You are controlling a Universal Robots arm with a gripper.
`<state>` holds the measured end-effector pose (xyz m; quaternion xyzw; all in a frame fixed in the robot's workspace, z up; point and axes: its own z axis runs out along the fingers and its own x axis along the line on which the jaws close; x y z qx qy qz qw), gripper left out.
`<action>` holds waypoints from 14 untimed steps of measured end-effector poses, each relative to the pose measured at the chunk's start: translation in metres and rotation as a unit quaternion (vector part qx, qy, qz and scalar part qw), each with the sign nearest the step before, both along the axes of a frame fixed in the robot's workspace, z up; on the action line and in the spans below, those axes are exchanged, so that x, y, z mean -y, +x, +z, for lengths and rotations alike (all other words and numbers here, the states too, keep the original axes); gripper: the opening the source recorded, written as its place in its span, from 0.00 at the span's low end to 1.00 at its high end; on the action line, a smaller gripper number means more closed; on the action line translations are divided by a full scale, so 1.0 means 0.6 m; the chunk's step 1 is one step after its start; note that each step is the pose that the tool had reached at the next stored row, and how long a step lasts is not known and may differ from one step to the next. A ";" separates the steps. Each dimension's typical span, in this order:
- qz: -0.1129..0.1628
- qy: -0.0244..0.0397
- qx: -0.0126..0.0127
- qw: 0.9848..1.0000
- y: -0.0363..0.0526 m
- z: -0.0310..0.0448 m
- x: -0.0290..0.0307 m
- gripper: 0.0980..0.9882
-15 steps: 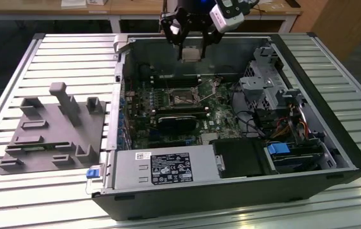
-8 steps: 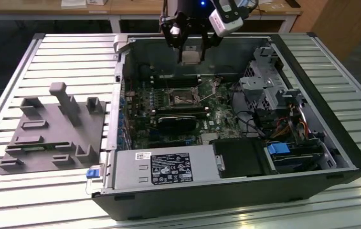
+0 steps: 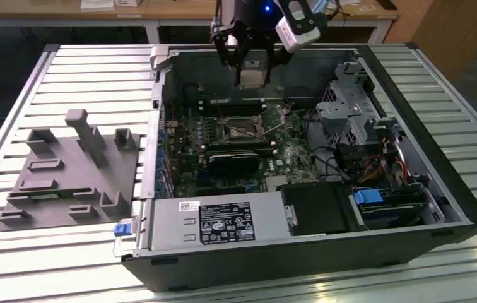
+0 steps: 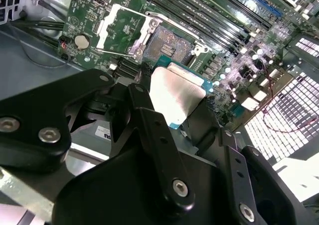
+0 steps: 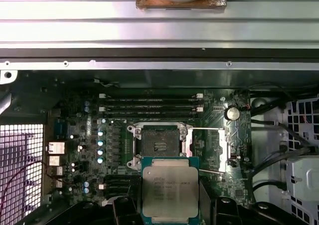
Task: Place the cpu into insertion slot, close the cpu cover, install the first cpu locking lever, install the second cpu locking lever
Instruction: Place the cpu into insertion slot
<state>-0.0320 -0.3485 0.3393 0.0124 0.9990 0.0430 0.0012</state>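
Black gripper point(image 3: 253, 68) pinched on the cpu point(image 5: 169, 192) — flat square, dull brushed-silver top, green edge. Held above the motherboard point(image 5: 75, 130), apart from the insertion slot point(image 5: 159, 145): dark centre, silver rim, uncovered. Beside it the cpu cover point(image 5: 209, 148), thin metal frame, swung open — memory slots point(image 5: 149, 104) close alongside the slot.

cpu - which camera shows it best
The first wrist view: the cpu faces the camera squarely, its silver top clear, held in the tool. The second wrist view shows it tilted, partly behind the tool's links. The exterior view shows it as a small pale plate under the tool.
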 end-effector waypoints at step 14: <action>-0.048 0.000 0.000 0.999 0.000 -0.025 0.0000 0.50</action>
